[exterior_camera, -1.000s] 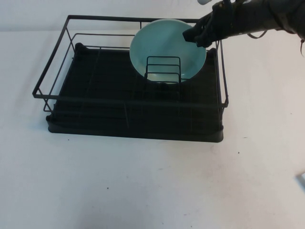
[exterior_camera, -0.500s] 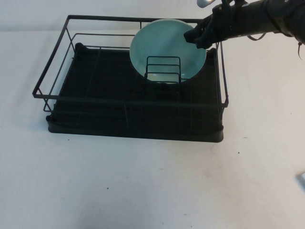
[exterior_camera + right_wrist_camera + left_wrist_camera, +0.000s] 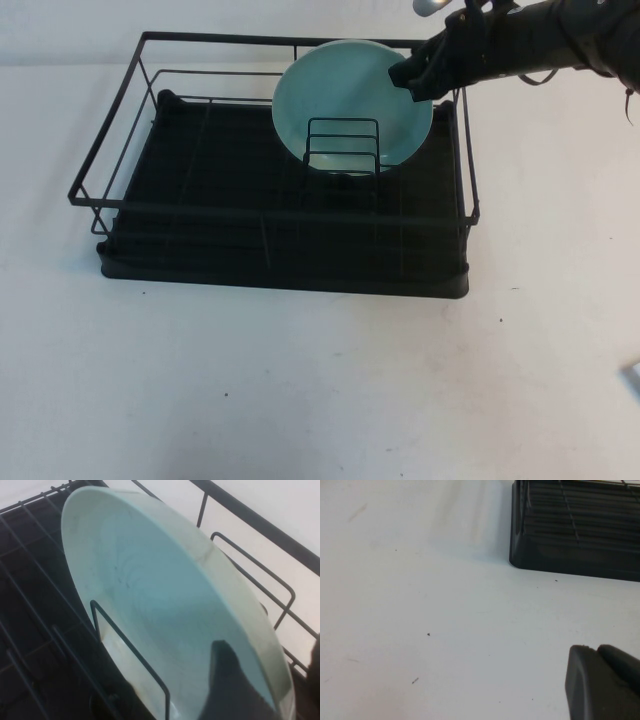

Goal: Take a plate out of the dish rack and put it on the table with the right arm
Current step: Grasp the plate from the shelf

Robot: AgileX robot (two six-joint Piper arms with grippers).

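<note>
The mint-green plate (image 3: 340, 100) stands on edge in the back right of the black wire dish rack (image 3: 110, 160), leaning behind the small upright divider (image 3: 342, 140). My right gripper (image 3: 412, 78) reaches in from the back right and sits over the plate's upper right rim. In the right wrist view the plate (image 3: 150, 590) fills the frame. The right gripper (image 3: 267, 650) is open and straddles the rim, one finger (image 3: 225, 680) on the plate's face and the other outside it with a gap. My left gripper (image 3: 595, 650) hovers over the white table (image 3: 420, 605), fingers together and empty.
The rack's top rail (image 3: 250, 515) and wires run close behind the plate. The rack's tray corner (image 3: 570, 540) lies ahead of the left gripper. Bare white table (image 3: 300, 380) spreads in front of and right of the rack. A small pale object (image 3: 634, 372) sits at the right edge.
The right gripper has shifted very slightly down and to the right at the plate's rim. The plate has not moved.
</note>
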